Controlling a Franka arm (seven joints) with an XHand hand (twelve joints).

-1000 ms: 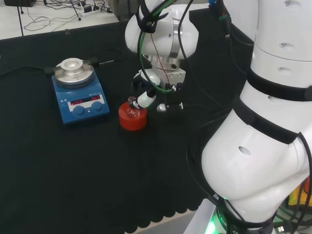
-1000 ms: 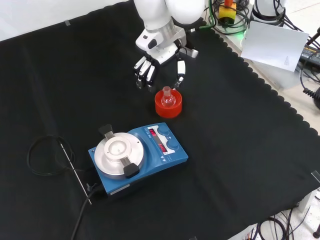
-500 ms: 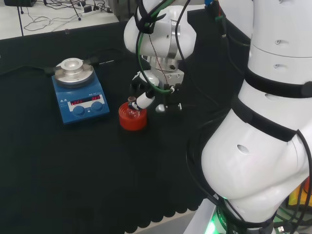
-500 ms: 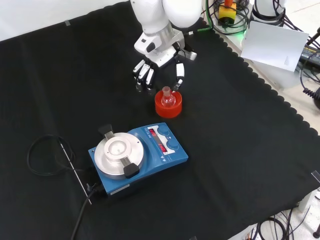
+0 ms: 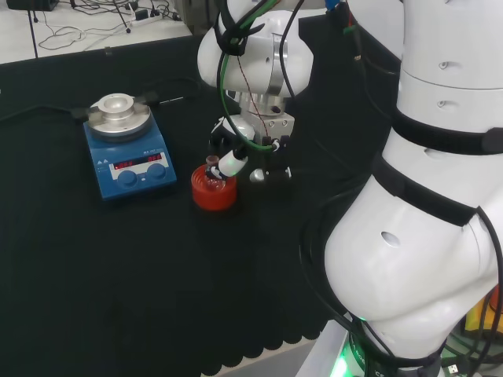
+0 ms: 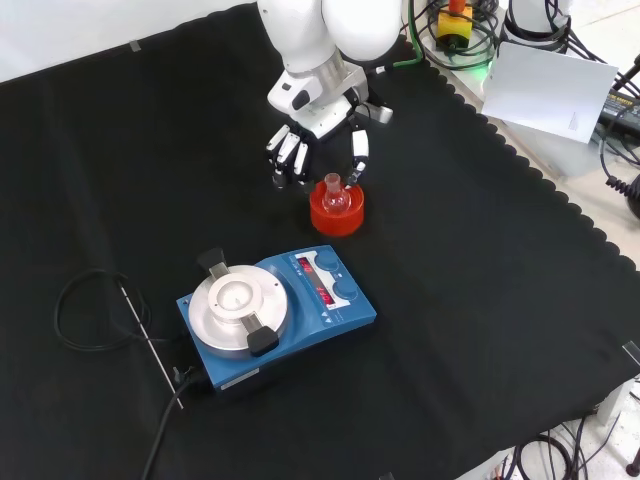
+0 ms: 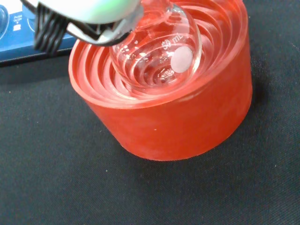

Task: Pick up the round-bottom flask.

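Flask pickup isn't done yet, by the look of it. The round-bottom flask (image 6: 335, 193) sits upright in the red ribbed stand (image 6: 336, 212), on the cloth just beyond the blue stirrer plate (image 6: 275, 315) in the front view. The hand (image 6: 312, 142) hangs right over it, fingers (image 6: 288, 157) to one side, thumb (image 6: 358, 152) down by the neck on the other, spread and holding nothing. Closing and lifting are left. Can't tell if the thumb touches the glass; the wrist view has a blurred white part across the neck.
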